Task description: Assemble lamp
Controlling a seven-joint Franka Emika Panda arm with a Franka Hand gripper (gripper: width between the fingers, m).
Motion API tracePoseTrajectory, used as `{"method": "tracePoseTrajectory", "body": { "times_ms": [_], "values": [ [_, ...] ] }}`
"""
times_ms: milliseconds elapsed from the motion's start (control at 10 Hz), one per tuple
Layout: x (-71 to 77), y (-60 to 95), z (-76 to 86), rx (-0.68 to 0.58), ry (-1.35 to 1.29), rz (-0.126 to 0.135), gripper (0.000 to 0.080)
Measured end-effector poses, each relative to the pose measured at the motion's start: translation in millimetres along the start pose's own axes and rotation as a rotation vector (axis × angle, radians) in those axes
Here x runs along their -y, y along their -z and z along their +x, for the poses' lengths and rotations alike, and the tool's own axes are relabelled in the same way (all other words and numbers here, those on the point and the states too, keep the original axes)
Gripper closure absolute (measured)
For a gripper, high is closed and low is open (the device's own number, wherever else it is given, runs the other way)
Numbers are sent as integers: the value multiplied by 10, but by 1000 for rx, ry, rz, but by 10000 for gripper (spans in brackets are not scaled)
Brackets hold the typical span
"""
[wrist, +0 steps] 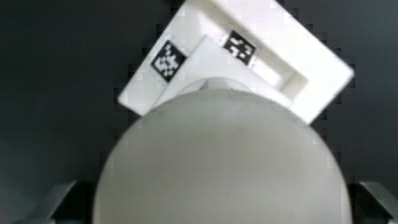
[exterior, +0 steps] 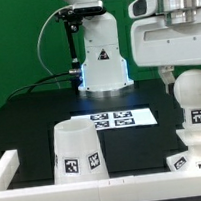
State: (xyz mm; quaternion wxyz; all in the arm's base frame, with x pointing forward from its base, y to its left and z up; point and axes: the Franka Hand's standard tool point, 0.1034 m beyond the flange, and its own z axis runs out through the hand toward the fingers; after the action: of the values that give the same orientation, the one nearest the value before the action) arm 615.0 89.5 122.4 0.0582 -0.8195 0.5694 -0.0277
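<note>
The round white bulb (exterior: 194, 91) stands upright at the exterior view's right, its tagged neck (exterior: 198, 118) reaching down to the angular block base (exterior: 191, 159). I cannot tell whether the neck is seated in the base. My gripper (exterior: 187, 82) comes down from above and is shut on the bulb. In the wrist view the bulb (wrist: 222, 150) fills the space between my two fingers (wrist: 63, 205), with the tagged base (wrist: 240, 55) beyond it. The truncated-cone shade (exterior: 76, 149) stands alone at the front left of the exterior view.
The marker board (exterior: 112, 118) lies flat in the middle of the black table. The white robot pedestal (exterior: 101, 58) stands behind it. A white rail (exterior: 98, 192) runs along the front edge and the left side.
</note>
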Motion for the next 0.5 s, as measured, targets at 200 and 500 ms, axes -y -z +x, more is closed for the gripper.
{"method": "tracePoseTrajectory", "body": {
  "times_ms": [200,500],
  "values": [
    [6,-15,-7,82,-322,39,225],
    [2,-20,-17,95,-335,40,225]
  ]
}}
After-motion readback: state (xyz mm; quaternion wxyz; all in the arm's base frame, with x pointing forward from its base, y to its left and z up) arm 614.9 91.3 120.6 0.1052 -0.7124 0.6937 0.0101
